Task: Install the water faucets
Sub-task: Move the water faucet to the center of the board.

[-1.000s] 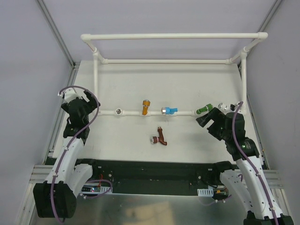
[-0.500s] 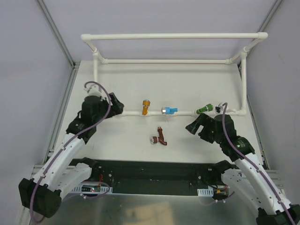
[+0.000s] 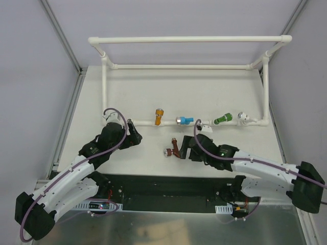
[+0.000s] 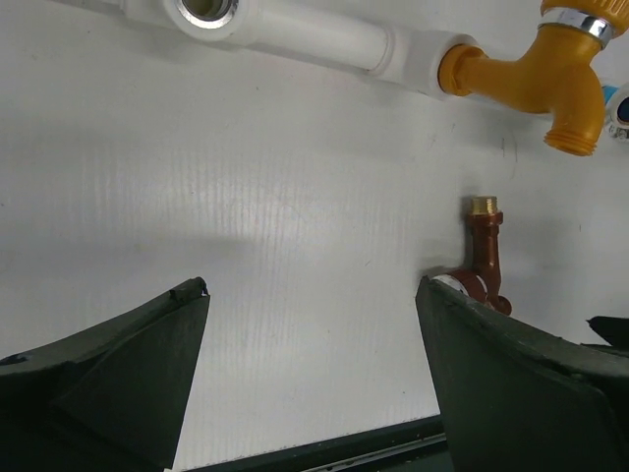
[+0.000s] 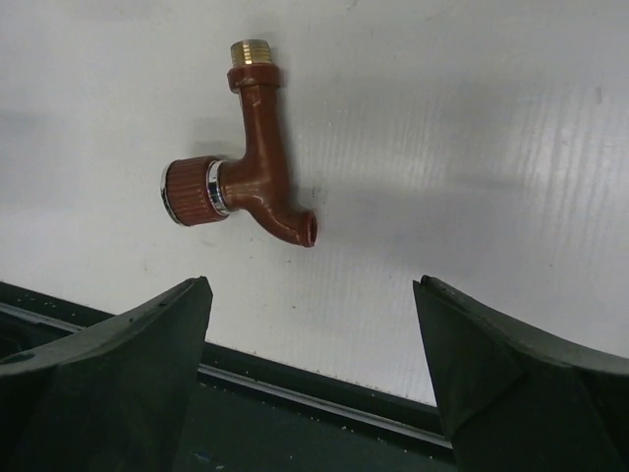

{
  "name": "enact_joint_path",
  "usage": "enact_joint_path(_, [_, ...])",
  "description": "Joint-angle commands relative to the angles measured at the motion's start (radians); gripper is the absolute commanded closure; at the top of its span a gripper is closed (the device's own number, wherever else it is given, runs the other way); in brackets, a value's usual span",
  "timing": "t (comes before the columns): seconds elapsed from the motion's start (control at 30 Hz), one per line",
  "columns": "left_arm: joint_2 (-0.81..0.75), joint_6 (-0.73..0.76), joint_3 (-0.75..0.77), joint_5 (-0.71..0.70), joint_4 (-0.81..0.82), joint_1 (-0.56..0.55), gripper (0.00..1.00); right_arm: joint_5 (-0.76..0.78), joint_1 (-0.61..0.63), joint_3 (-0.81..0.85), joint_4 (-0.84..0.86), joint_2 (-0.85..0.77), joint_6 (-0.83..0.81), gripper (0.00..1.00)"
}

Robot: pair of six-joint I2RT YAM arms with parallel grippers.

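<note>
Left pincer (image 4: 313, 295) and right pincer (image 5: 313, 285) hang released above white table (image 3: 138, 97) between grey walls (image 3: 30, 76).

White PVC pipe frame (image 3: 189, 39) spans upper half of top view: high rear bar, lower bar behind, front run lying across mid-frame on white tabletop (image 3: 153, 94). Open-mouthed pipe socket (image 4: 204, 10) at top left of left wrist view. Black base strip (image 3: 168, 185) low in frame. Grey walls (image 3: 30, 76) on both sides.
</note>
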Motion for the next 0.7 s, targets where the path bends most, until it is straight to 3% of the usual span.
enact_joint_path(0.0, [0.0,-0.019,0.01,-0.008,-0.003,-0.009,0.1,0.125,0.054,0.084,0.105,0.154,0.066,0.08])
enact_joint_path(0.37, [-0.002,-0.009,-0.005,0.035,-0.003,-0.009,0.1,0.175,0.057,0.236,0.182,0.468,0.074,0.13])
enact_joint_path(0.67, [-0.005,-0.008,-0.008,0.032,-0.009,-0.009,0.1,0.169,0.019,0.35,0.083,0.643,0.066,0.36])
